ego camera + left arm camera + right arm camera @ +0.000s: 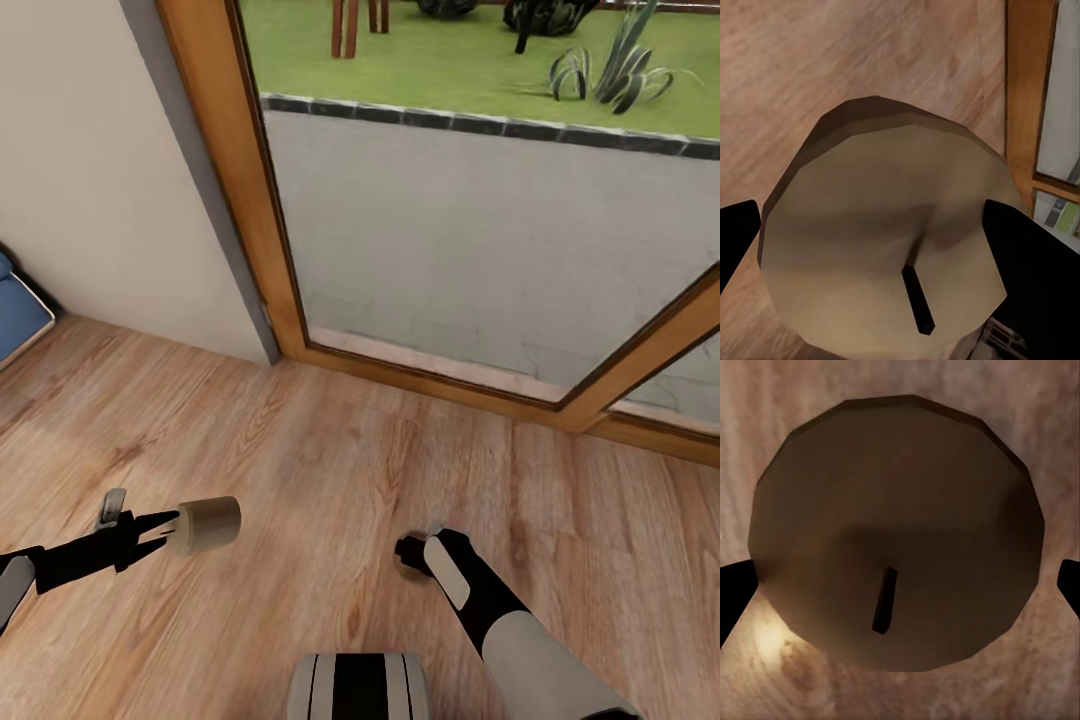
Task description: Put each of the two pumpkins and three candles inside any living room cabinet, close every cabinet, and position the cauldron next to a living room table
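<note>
Holding a beige candle (205, 524) in my left tool (168, 528), I see it lying sideways out past the black fingertips at about eight o'clock in the head view, above the wooden floor (330, 470). In the left wrist view the candle (889, 240) faces me flat end on, its short dark wick (918, 300) pointing toward the camera, and a black finger (1027, 262) presses against each side of it, so the tool is closed partway onto the candle's width.

My right tool (410, 555) sits at about five o'clock in the head view, pointed down at the floor, with the arm's black and white sleeve running back toward me. A second candle (896, 532) shows in the right wrist view, round top and wick (884, 600) toward the camera, with dark fingertips (735, 592) at its two edges. The right one stands clear of its side, so that tool is open around it, spread wider than the candle.

Beyond both tools the floor runs to a wooden-framed glass door (440, 230) from eleven to two o'clock. A beige wall (90, 170) stands at ten o'clock, with a blue cushion (15, 310) at nine. Through the glass lie grey paving and a lawn (440, 60) with dark spiky plants (615, 70).
</note>
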Controlling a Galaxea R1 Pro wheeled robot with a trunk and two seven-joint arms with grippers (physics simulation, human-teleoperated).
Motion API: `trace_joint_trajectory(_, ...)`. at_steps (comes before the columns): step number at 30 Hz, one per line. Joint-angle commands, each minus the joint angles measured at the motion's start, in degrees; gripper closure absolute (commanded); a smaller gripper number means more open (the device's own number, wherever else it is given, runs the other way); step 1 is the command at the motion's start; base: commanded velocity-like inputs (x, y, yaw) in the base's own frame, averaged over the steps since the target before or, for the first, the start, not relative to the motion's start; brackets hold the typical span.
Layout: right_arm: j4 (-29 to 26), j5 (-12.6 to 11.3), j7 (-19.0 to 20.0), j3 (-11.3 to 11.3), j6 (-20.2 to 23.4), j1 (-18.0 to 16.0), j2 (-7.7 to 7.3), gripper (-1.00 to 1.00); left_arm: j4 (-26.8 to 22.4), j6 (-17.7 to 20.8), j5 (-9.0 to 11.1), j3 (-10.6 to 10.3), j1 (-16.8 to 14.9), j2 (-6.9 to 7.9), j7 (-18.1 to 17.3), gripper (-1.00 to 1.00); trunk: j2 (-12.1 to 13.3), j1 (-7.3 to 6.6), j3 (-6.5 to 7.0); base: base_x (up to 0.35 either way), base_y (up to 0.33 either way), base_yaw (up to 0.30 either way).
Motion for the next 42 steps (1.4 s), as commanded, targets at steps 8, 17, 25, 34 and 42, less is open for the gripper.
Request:
trace_joint_trajectory(8,0.00,0.00,0.00,0.01,0.00,0.00,0.00,-1.00,0.00,0.02,0.07,0.13,-0.02,0.00,-0.05,1.00,0.00,0.00,0.00,0.014,-0.003,0.000)
trace_joint_trajectory(17,0.00,0.00,-0.01,-0.05,0.00,0.00,0.00,-1.00,0.00,0.10,0.12,0.15,-0.05,0.02,-0.09,1.00,-0.05,0.10,-0.89,0.000,0.000,0.000)
trace_joint_trajectory(25,0.00,0.00,0.00,-0.08,0.00,0.00,0.00,-1.00,0.00,0.11,0.12,0.15,-0.04,0.03,-0.09,1.00,-0.05,0.10,-0.89,0.000,0.000,0.000)
trace_joint_trajectory(34,0.00,0.00,0.00,-0.08,0.00,0.00,0.00,1.00,0.00,0.09,0.19,0.02,-0.04,-0.01,-0.09,1.00,-0.05,0.10,-0.89,0.000,0.000,0.000)
trace_joint_trajectory(42,0.00,0.00,0.00,-0.08,0.00,0.00,0.00,1.00,0.00,0.04,0.12,0.06,0.01,-0.01,-0.09,1.00,-0.05,0.10,-0.89,0.000,0.000,0.000)
